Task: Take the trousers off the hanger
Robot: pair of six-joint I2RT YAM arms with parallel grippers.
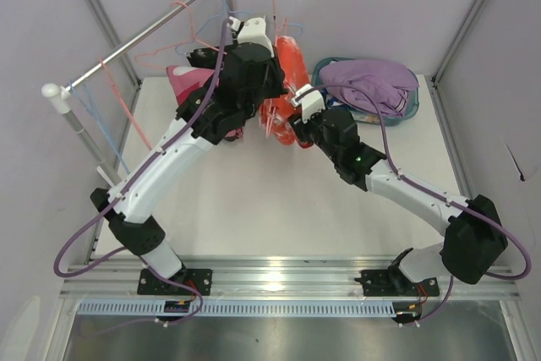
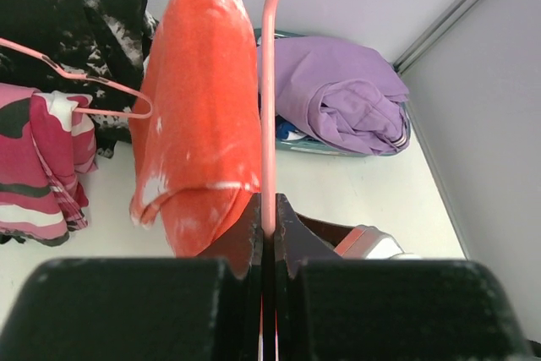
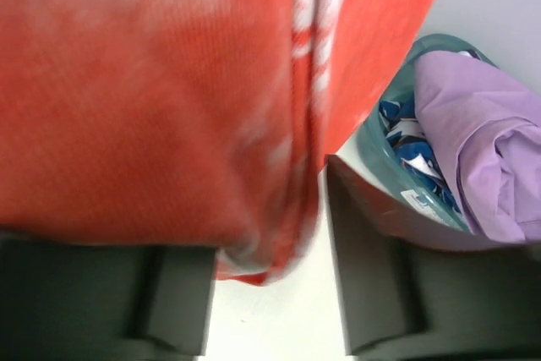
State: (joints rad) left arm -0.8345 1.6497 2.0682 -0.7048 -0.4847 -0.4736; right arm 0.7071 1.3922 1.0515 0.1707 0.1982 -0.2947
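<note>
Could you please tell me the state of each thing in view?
Orange trousers: hanging on hanger.
Hanger: clamped by left gripper.
Right gripper: open around trouser hem.
Lavender trousers: bundled in basket.
Pink trousers: hung up.
Black trousers: hanging behind.

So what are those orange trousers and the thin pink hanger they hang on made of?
The orange trousers look like soft brushed cloth, maybe fleece: matte, fuzzy surface with whitish worn patches. The thin pink hanger looks like a smooth, slightly glossy slim round rod, plastic or coated wire; the look does not settle which.
</note>
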